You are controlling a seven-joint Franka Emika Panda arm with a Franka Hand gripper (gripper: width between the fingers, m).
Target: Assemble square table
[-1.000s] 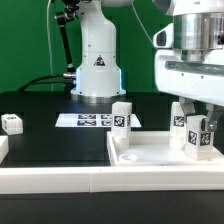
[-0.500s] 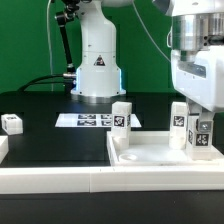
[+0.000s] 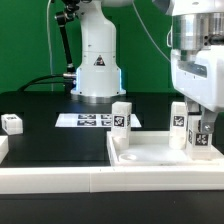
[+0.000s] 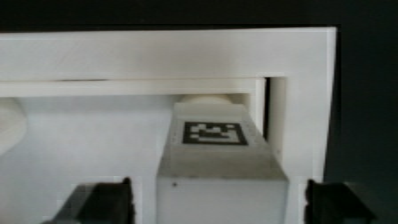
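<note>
Carrying black-and-white square tags on their faces, the short white legs show only block patterns, with no letters or numbers that I can read. The white robot base [image 3: 97,60] at the back has a triangle warning sign with a small line under it, too small to read. The marker board [image 3: 85,120] lies flat on the black worktop [image 3: 50,140] in front of that base and shows two rows of the same kind of tags.

The tool [image 3: 202,135] hangs over the square table top [image 3: 150,162] at the exterior view's right. The near leg [image 3: 198,146] stands upright on the top, between the tool's fingers. In the wrist view this near leg [image 4: 217,150] has one dark finger [image 4: 107,203] on each side with a narrow gap to it, so the tool [image 4: 217,205] is open around the leg and grips nothing.

The far left leg [image 3: 121,115] and the far right leg [image 3: 178,118] also stand upright on the top, the second one just behind the tool. The loose leg [image 3: 12,123] is on the worktop, well apart, at the exterior view's left.

The top looks like smooth white plastic, shaped like a shallow tray with a raised rim [image 4: 178,55]. The legs are short blocks with flat sides. A long white rail [image 3: 50,180] runs along the front.
</note>
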